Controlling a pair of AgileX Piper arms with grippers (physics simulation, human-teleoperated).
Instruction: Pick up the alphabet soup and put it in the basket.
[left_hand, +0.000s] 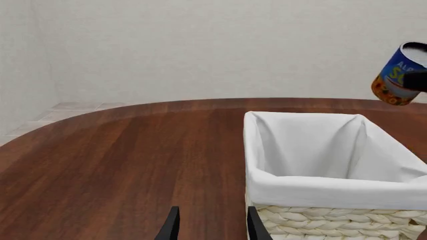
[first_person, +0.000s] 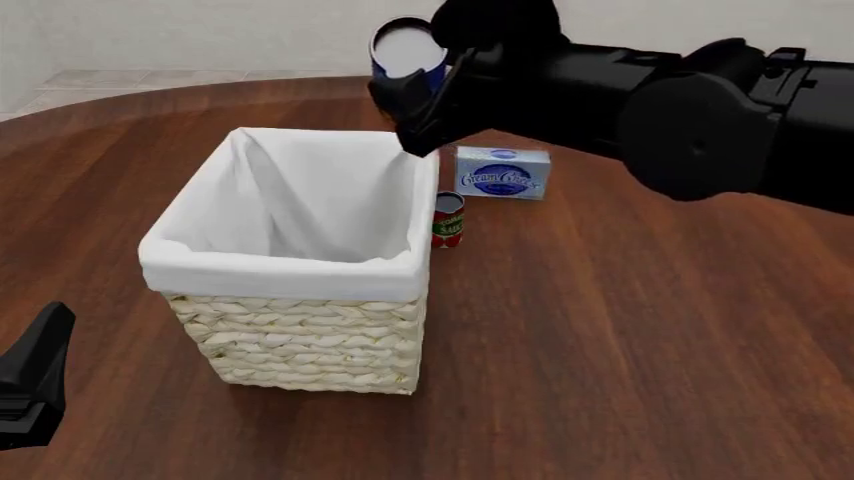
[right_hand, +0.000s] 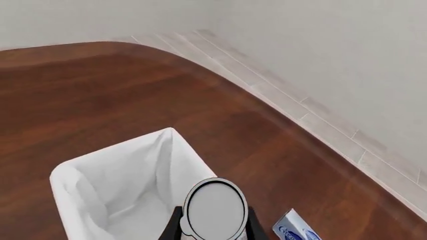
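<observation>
nearest to me, the left gripper (first_person: 30, 385) sits low at the near edge of the table (first_person: 641, 350), its two dark fingers (left_hand: 172, 226) parted with nothing but bare wood between them; the basket (first_person: 310, 335) stands just off to one side of those fingertips, not touching them. the basket is upright, cream wicker below, white cloth lining (left_hand: 313, 187) folded over its rim, and the part of its inside that shows holds nothing.

past the basket, by its far right corner, a small red can (first_person: 449, 222) stands upright on the wood, and a blue-and-white cream cheese box (first_person: 503, 173) sits a little beyond that, apart from it.

higher up, the right gripper (right_hand: 212, 225) comes in from the right on a bulky black arm (first_person: 694, 100), its fingers clamped on either side of the alphabet soup (first_person: 407, 55). the can is off the table, held in the air near the basket's far right corner, level with or just past that rim as far as i can tell, well clear of the cloth. it is tilted, pale top (right_hand: 215, 207) turned toward the wrist, blue and orange label (left_hand: 399, 75) showing from the left wrist view.
</observation>
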